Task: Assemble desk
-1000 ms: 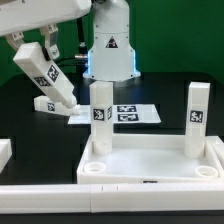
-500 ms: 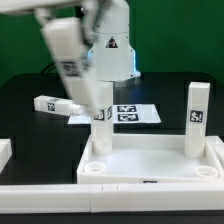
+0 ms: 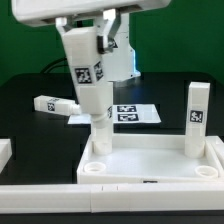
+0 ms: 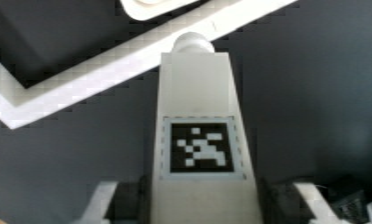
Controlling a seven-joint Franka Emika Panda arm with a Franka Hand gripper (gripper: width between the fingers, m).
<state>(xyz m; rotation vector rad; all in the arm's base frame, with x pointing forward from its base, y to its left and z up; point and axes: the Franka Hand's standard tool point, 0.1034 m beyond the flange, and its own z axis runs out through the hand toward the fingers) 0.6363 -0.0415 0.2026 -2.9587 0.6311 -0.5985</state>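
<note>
**Claw (image 4: 204, 205) grips a leg (image 3: 88, 85) above the tabletop (image 3: 150, 170)**

The white tabletop lies just behind a long white bar, rim up. Over its near corner on the exterior view's left, the claw is closed partway, clamping the leg's upper end. The leg tilts slightly, tip down. A second leg (image 3: 195, 115) stands at the far corner on the right. Beyond, the marker board (image 3: 135, 113) and a third leg (image 3: 50, 103) lie on the black desk (image 3: 30, 130).

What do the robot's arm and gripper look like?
The arm is smooth, rounded and white, with a faint bluish glow on its base. The gripper is a bulky white block with dark parts beneath it. Its fingers are pale grey-white and look ribbed.
</note>
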